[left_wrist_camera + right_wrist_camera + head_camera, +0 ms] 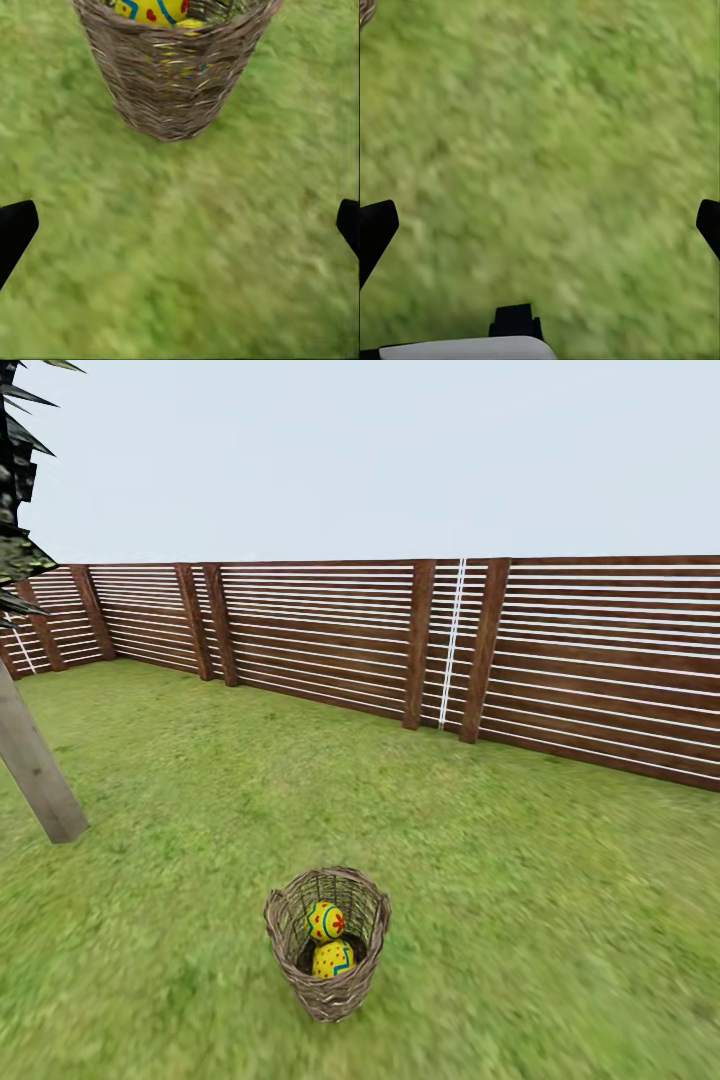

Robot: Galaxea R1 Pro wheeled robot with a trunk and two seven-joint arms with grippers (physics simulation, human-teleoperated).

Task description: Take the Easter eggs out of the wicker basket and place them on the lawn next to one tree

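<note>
The wicker basket (328, 942) stands upright on the lawn (520, 880) low in the head view, with two yellow Easter eggs (325, 921) (333, 960) showing inside it, one above the other. A tree (38, 770) with a bare leaning trunk rises at the left edge, dark foliage above it. In the left wrist view the basket (174, 75) sits ahead of my left gripper (180, 232), one patterned egg (152, 10) peeking over its rim. The black fingertips (16, 229) stand wide apart, open over grass. My right gripper (540, 232) is likewise open above bare grass.
A brown slatted fence (400, 640) closes the far side of the garden. Wide grass stretches between the basket and the tree, and to the right. A sliver of the basket's rim (364, 13) shows at a corner of the right wrist view.
</note>
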